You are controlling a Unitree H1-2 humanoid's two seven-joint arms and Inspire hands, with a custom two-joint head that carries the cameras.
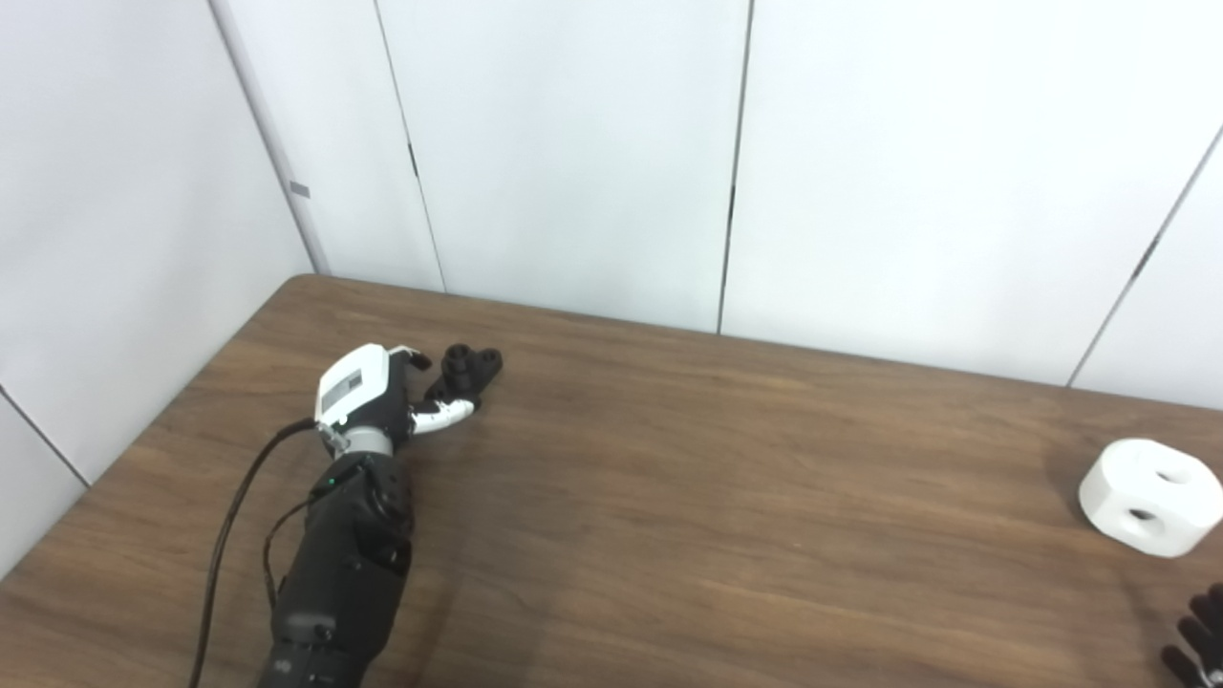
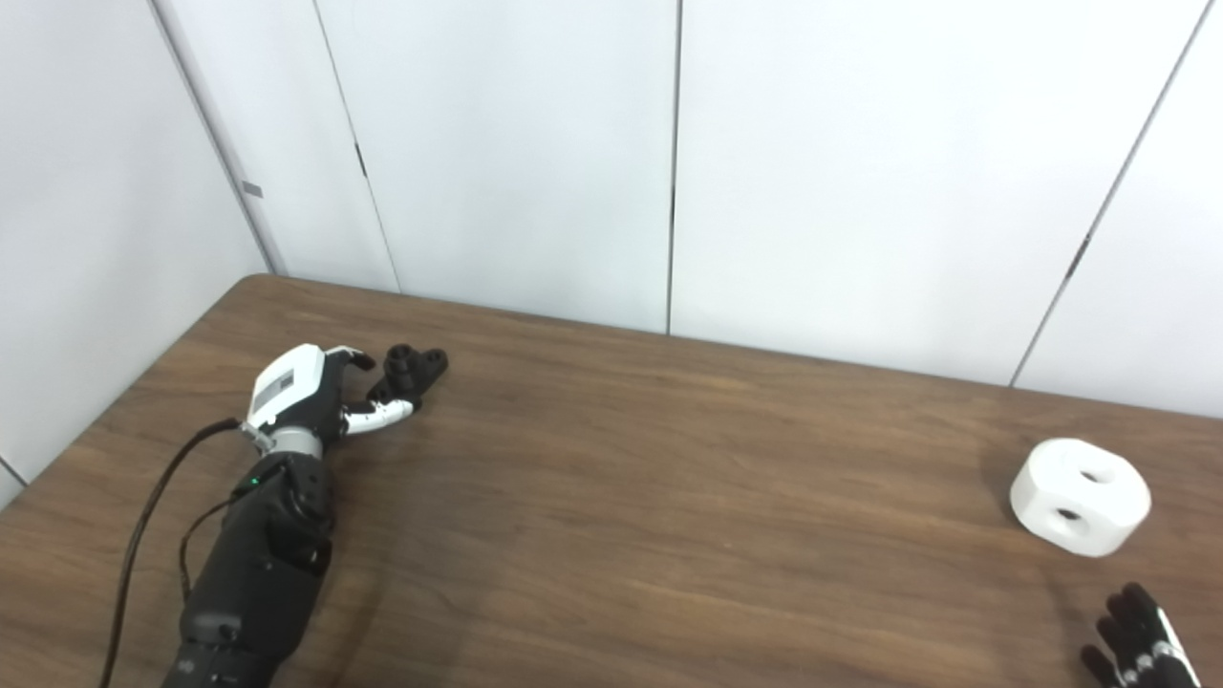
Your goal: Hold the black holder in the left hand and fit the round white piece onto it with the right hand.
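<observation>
The black holder (image 1: pixel 466 371) lies on the brown table (image 1: pixel 669 497) at the far left, with two short posts on top. My left hand (image 1: pixel 375 394) reaches up to it from the near side, open; its upper fingers and white thumb sit on either side of the holder's near end, without closing on it. The round white piece (image 2: pixel 1081 496), a thick disc with two holes, rests on the table at the far right. Only the dark fingertips of my right hand (image 2: pixel 1139 638) show at the bottom right corner, spread apart and holding nothing, a short way in front of the white piece.
White wall panels (image 1: pixel 611 153) stand right behind the table's far edge and along its left side. A black cable (image 1: pixel 229 535) runs along my left forearm. The table's left edge slants close to my left arm.
</observation>
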